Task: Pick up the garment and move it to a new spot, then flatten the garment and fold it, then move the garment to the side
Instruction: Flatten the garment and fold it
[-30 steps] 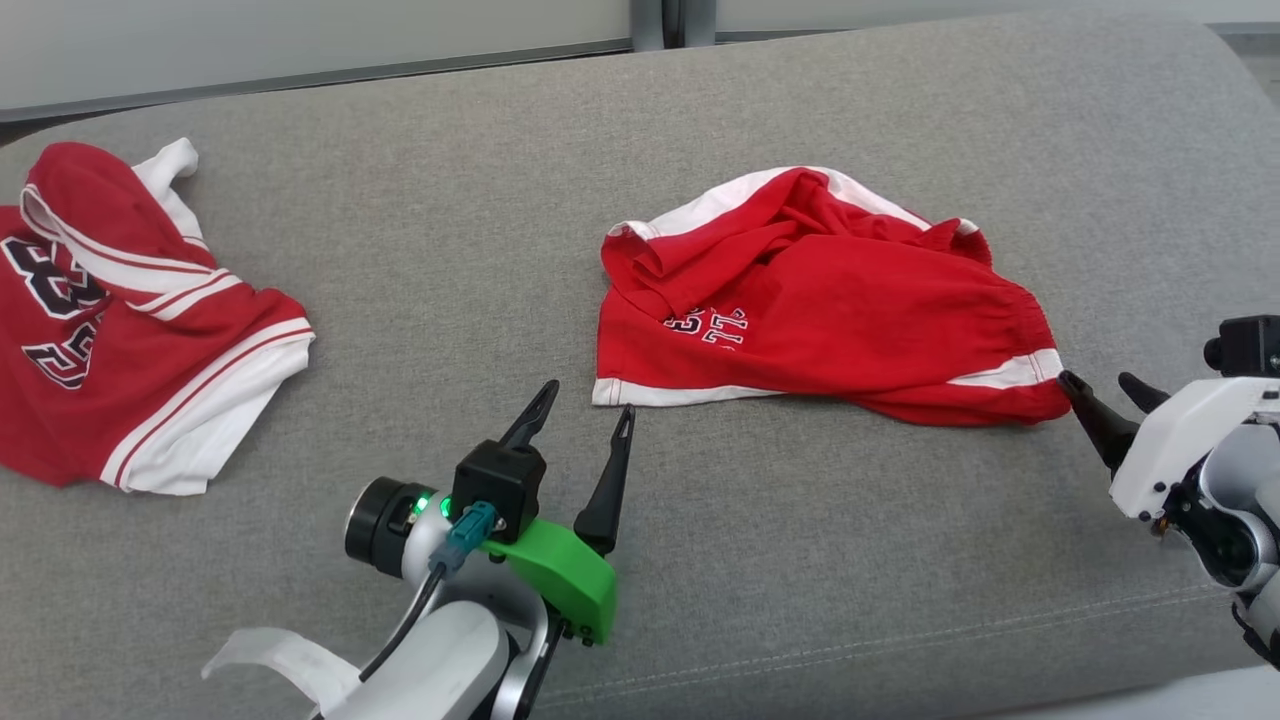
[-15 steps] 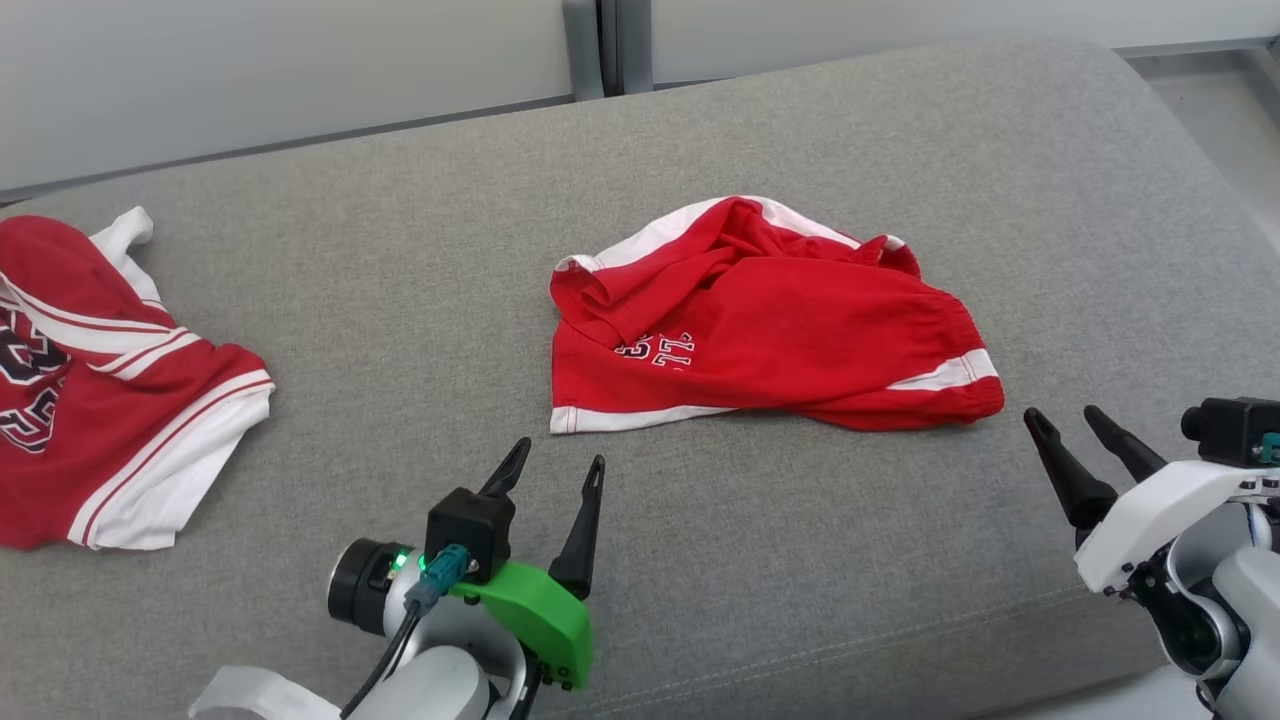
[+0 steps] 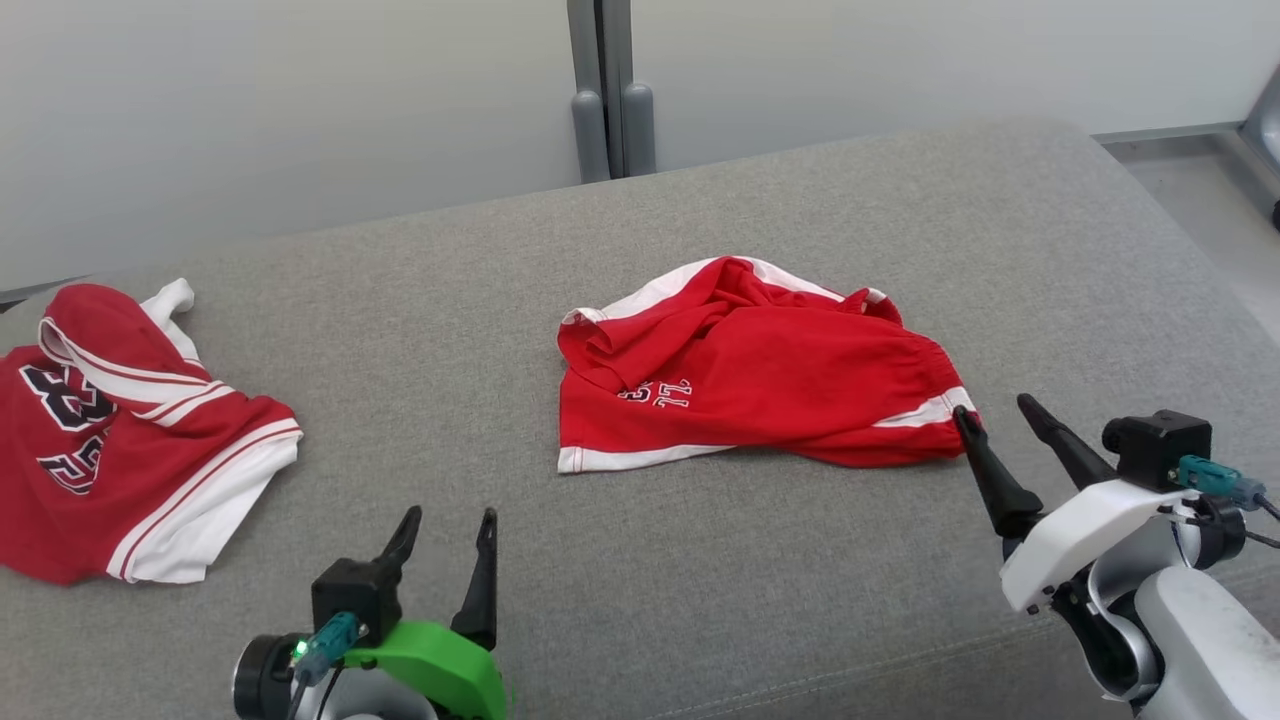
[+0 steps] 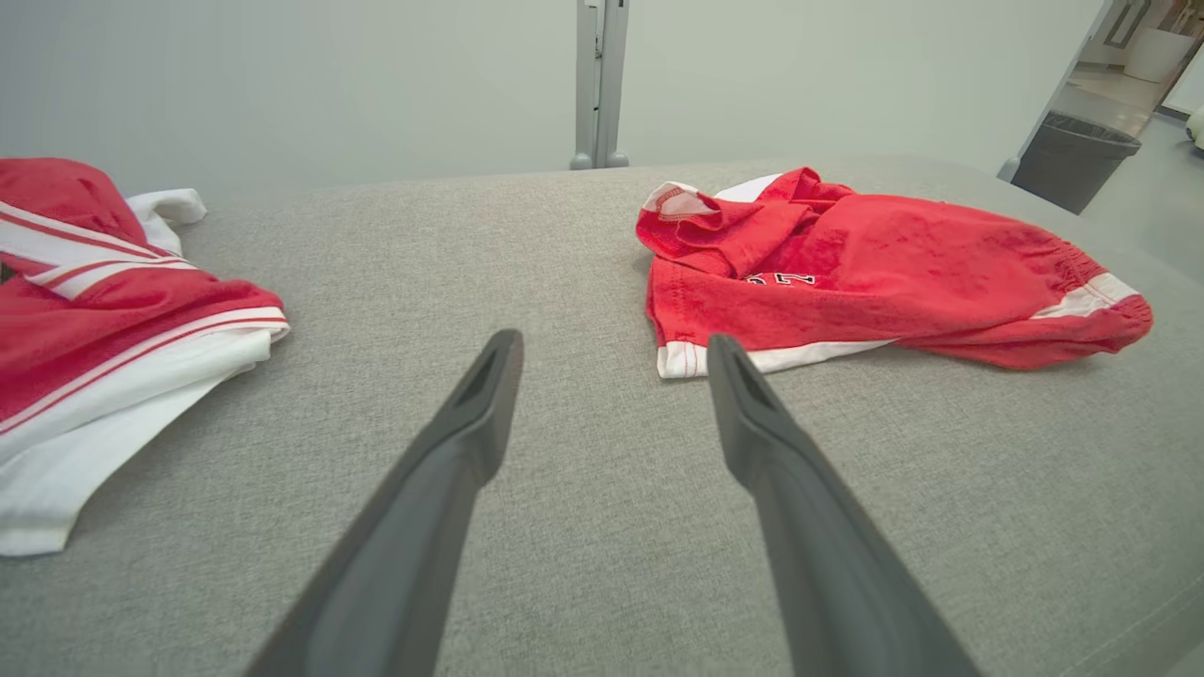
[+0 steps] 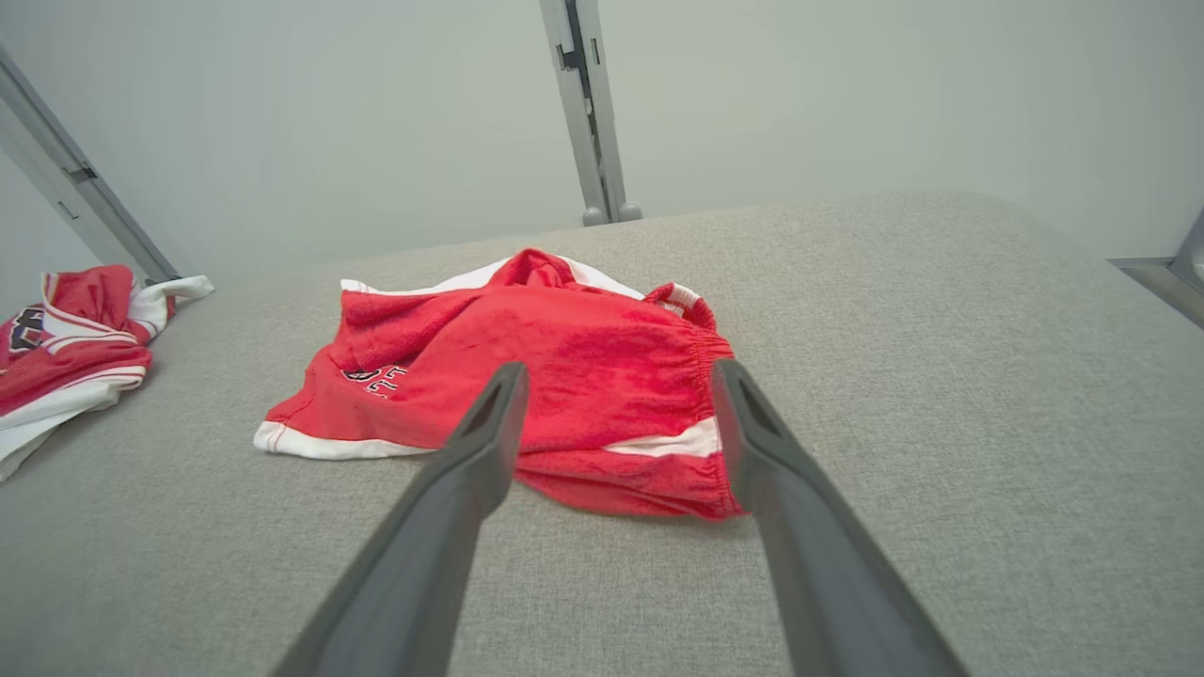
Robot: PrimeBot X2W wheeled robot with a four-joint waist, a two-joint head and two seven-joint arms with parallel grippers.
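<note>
Nearest me are two claws. The left claw (image 3: pixel 450 515) and right claw (image 3: pixel 992 407) both stand spread open, holding nothing. The right claw points at the near end of the crumpled red shorts (image 3: pixel 760 385), central on the grey cushion (image 3: pixel 400 300). A second garment, one red jersey (image 3: pixel 130 440), lies well left. Beyond stands one grey post (image 3: pixel 610 90).
</note>
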